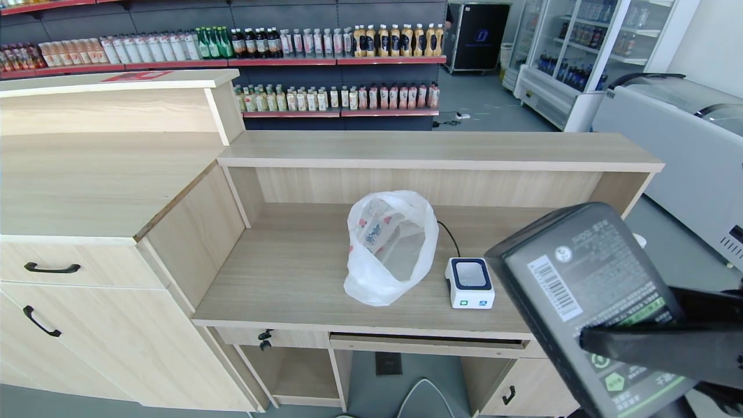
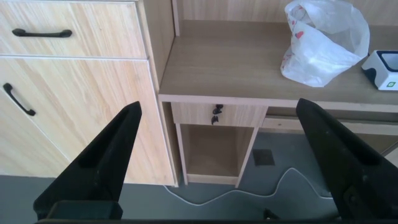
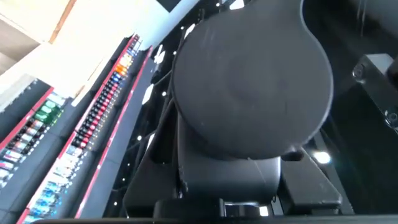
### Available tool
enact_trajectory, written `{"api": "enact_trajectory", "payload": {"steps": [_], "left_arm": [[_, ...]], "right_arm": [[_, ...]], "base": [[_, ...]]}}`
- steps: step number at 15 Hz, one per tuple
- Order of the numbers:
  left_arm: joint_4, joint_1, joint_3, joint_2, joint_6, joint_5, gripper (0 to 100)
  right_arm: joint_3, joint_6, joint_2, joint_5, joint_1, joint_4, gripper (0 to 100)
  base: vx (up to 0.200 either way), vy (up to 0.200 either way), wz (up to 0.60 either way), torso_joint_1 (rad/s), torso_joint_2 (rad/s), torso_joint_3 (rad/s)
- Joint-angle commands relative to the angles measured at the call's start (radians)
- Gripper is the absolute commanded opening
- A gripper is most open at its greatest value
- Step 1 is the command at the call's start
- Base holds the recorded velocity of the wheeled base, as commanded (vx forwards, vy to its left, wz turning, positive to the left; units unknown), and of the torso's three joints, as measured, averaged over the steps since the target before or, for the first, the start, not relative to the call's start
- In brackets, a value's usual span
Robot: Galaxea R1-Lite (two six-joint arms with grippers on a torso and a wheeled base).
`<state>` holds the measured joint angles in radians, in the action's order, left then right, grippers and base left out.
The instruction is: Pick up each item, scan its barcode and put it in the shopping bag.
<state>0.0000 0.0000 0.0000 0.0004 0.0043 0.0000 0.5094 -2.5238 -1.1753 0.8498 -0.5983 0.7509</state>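
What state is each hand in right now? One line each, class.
Left hand: open, empty.
Right hand: closed on the black package.

The scene was brightly and evenly lit, seemingly from overhead. Only soft shadows were cast under the table's (image 1: 290, 273) upper ledge and beside the shopping bag (image 1: 390, 249). Pale glare was carried by the freezer lid (image 1: 679, 96). Straight lines were bowed at the head view's edges.
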Motion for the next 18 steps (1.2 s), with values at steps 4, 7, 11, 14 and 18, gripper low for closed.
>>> {"api": "enact_trajectory", "payload": {"steps": [4, 7, 11, 14, 18], "left_arm": [[0.0, 0.0, 0.0, 0.0, 0.0, 0.0, 100], [0.0, 0.0, 0.0, 0.0, 0.0, 0.0, 100], [0.0, 0.0, 0.0, 0.0, 0.0, 0.0, 100], [0.0, 0.0, 0.0, 0.0, 0.0, 0.0, 100], [0.0, 0.0, 0.0, 0.0, 0.0, 0.0, 100]], "right_arm": [[-0.005, -0.024, 0.086, 0.032, 0.041, -0.081, 0], [0.0, -0.053, 0.121, 0.051, 0.041, -0.157, 0], [0.006, -0.053, 0.134, 0.052, 0.038, -0.159, 0], [0.003, -0.056, 0.135, 0.054, 0.035, -0.165, 0], [0.003, -0.064, 0.135, 0.054, 0.037, -0.179, 0]], "base": [[0.0, 0.0, 0.0, 0.0, 0.0, 0.0], [0.0, 0.0, 0.0, 0.0, 0.0, 0.0], [0.0, 0.0, 0.0, 0.0, 0.0, 0.0], [0.0, 0.0, 0.0, 0.0, 0.0, 0.0], [0.0, 0.0, 0.0, 0.0, 0.0, 0.0]]}}
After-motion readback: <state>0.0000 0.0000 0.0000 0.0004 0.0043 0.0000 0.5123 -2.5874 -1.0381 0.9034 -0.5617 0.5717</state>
